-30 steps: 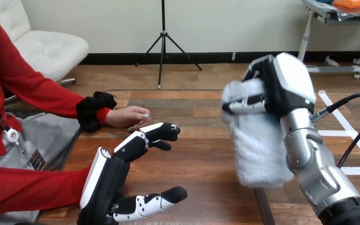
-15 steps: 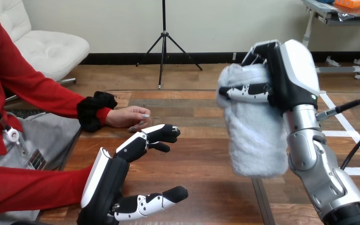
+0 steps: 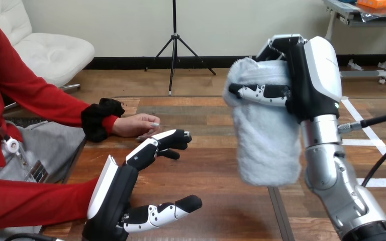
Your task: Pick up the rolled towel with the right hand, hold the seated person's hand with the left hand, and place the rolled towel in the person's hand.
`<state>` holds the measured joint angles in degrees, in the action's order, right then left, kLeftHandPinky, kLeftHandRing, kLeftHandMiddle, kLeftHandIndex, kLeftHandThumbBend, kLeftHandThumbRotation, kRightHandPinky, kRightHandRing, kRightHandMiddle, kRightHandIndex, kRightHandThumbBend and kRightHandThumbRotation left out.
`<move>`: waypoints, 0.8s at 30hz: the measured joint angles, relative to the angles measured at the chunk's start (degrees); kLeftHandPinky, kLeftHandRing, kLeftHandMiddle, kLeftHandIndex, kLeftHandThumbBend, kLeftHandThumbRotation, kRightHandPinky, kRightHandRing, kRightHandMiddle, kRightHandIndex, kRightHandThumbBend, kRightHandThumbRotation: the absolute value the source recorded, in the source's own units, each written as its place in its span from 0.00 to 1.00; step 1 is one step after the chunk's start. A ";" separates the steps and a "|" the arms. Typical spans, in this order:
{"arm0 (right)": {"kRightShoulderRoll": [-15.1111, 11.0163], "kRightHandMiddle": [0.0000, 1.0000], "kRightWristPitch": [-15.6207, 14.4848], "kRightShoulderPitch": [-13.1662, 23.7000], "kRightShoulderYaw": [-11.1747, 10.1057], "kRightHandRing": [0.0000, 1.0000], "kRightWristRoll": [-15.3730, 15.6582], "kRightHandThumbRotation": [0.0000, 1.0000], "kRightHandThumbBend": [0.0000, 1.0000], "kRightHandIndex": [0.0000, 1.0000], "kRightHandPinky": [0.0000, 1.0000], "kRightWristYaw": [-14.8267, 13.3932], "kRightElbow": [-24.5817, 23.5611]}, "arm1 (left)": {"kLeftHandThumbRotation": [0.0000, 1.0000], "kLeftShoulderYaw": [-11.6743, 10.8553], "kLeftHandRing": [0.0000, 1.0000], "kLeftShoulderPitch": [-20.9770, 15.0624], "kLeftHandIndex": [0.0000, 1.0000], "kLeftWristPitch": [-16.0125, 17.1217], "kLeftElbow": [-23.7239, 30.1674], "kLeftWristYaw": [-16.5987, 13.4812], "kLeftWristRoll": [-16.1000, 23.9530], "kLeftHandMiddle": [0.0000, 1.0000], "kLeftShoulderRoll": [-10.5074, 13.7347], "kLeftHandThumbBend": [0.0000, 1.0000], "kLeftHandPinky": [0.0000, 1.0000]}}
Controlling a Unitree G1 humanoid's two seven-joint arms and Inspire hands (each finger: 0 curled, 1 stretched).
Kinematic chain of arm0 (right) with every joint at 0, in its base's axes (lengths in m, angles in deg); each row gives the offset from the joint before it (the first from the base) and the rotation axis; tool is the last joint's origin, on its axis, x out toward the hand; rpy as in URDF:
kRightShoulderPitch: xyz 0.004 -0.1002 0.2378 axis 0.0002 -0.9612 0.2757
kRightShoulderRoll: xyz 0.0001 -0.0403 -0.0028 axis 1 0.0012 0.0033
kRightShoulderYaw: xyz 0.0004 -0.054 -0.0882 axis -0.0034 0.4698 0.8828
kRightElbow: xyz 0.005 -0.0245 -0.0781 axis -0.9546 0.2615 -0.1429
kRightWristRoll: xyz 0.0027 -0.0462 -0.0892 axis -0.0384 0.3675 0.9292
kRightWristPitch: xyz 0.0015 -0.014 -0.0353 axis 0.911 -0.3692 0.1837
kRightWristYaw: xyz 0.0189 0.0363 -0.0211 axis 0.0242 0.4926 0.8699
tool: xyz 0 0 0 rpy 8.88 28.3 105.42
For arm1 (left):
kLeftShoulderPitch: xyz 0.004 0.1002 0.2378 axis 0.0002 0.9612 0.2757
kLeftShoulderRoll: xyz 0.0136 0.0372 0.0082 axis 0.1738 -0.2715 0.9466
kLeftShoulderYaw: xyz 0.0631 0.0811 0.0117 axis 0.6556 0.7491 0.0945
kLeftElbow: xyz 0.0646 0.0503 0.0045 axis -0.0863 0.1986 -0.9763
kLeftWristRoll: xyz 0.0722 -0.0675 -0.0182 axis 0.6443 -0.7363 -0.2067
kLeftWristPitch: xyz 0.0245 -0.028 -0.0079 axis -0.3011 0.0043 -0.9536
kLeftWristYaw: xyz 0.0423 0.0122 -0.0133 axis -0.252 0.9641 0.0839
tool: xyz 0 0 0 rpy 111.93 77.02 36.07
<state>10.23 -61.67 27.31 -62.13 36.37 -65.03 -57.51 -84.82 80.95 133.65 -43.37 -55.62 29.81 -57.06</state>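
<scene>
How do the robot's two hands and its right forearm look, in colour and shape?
Both hands are black with a smooth white shell on the back: the left hand and the right hand. Their fingers are jointed, black and white with black tips. The right forearm is silver, rounded, ending in a black collar.

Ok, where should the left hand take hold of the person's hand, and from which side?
Probably across the knuckles and palm of the person's hand, just past the black cuff, coming from the near side. It lies low on the table, fingers loosely curled toward the view's right, and the open left hand sits on that side, fingertips close.
</scene>
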 measured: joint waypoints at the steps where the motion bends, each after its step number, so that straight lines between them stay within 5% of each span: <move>1: 0.08 0.24 0.88 0.00 0.00 0.19 0.00 0.00 0.80 0.26 0.17 -0.49 0.23 | 0.52 -0.05 0.74 0.10 0.78 -0.23 0.31 -0.34 0.47 0.76 0.01 0.80 0.67; 24: 1.83 0.22 17.37 0.08 0.27 0.18 4.53 0.00 0.86 0.24 0.15 -10.63 9.04 | 0.53 -1.83 0.76 3.47 0.79 -6.47 6.63 -6.93 7.92 0.79 2.02 0.89 0.69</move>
<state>12.06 -44.30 27.39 -61.87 40.89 -75.66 -48.47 -86.64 84.43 127.18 -36.74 -62.55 37.73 -55.04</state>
